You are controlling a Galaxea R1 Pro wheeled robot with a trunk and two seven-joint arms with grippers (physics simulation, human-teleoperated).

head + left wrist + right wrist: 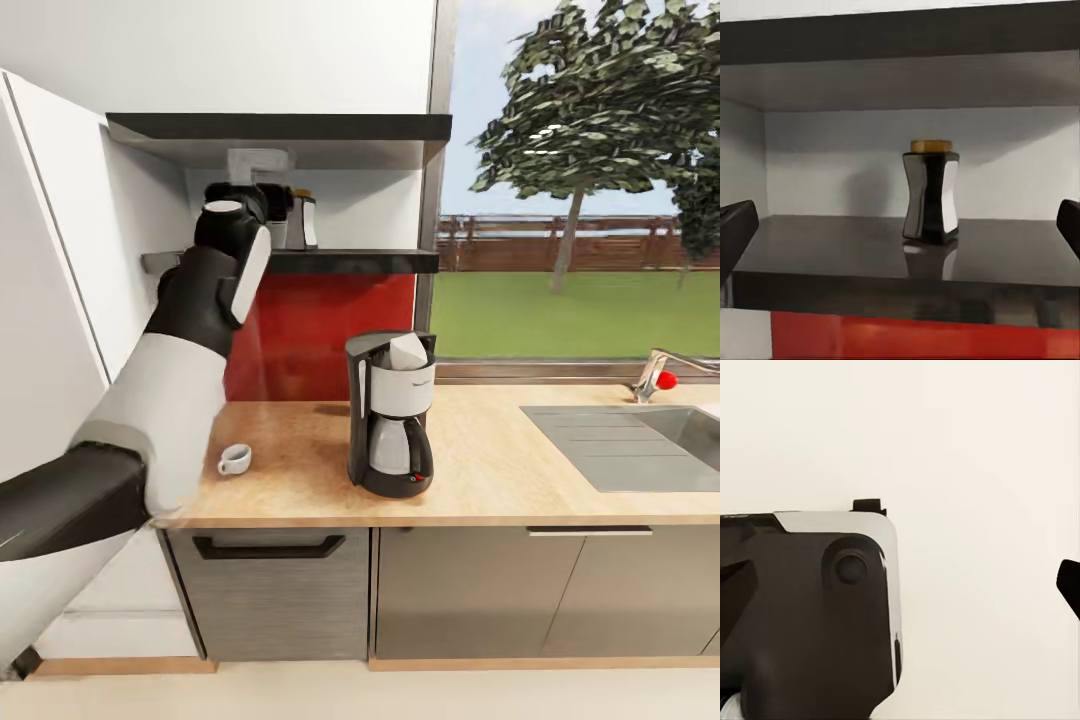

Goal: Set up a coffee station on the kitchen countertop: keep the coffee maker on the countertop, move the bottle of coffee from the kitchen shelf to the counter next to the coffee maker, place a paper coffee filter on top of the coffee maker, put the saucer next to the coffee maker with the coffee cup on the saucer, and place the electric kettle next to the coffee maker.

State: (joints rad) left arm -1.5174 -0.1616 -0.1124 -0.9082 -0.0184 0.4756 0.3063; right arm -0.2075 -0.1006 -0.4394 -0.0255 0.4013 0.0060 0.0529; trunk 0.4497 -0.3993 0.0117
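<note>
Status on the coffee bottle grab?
Left gripper open, level with kitchen shelf, fingers wide. Bottle of coffee upright on shelf, ungrasped, ahead of the fingers. Nothing between them.

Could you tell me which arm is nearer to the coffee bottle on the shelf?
Left. Its gripper is raised to the shelf, open toward the bottle; the right gripper points down at the floor.

Count from my cameras: 1 coffee maker (391,415) on the tabletop (500,470), with 1 paper coffee filter (408,349) on its top. 1 coffee cup (235,459) near the tabletop's left end. 1 bottle of coffee (930,191) on the kitchen shelf (855,251). 1 sink (650,440) and 1 tap (660,372) at the right end. Several cabinet fronts (480,590) below.
</note>
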